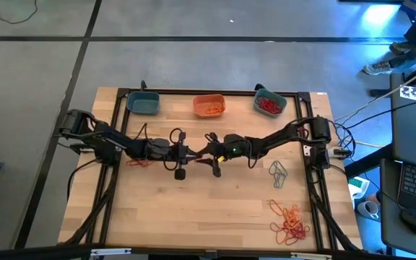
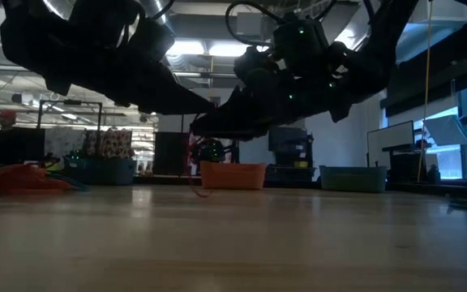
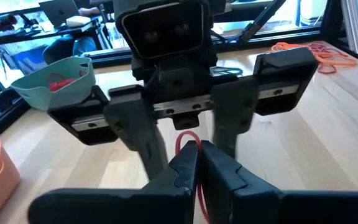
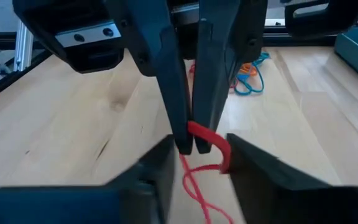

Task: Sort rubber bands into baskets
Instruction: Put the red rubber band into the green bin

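Note:
Over the middle of the table my two grippers meet tip to tip. My left gripper (image 3: 197, 150) (image 1: 199, 151) is shut on a red rubber band (image 4: 199, 134). My right gripper (image 4: 197, 152) (image 1: 193, 152) is open, one finger on either side of the left fingertips and the band. Whether a right finger touches the band's loop, I cannot tell. Along the far edge stand a teal basket (image 1: 144, 103), an orange basket (image 1: 209, 106) and a second teal basket (image 1: 269, 102) holding red bands. My left gripper pinches the red band's upper loop (image 3: 189, 144) between its two fingertips (image 4: 185, 124). The fingers come from the table's left, nearly level and slanting a little downward. The rest of the band (image 4: 194, 186) hangs slack below them toward the table.
A grey-teal band (image 1: 278, 173) lies right of centre. A pile of orange and red bands (image 1: 289, 222) sits at the near right. Another red band (image 1: 141, 162) lies under the left arm. Black frame rails (image 1: 316, 180) border the table's sides.

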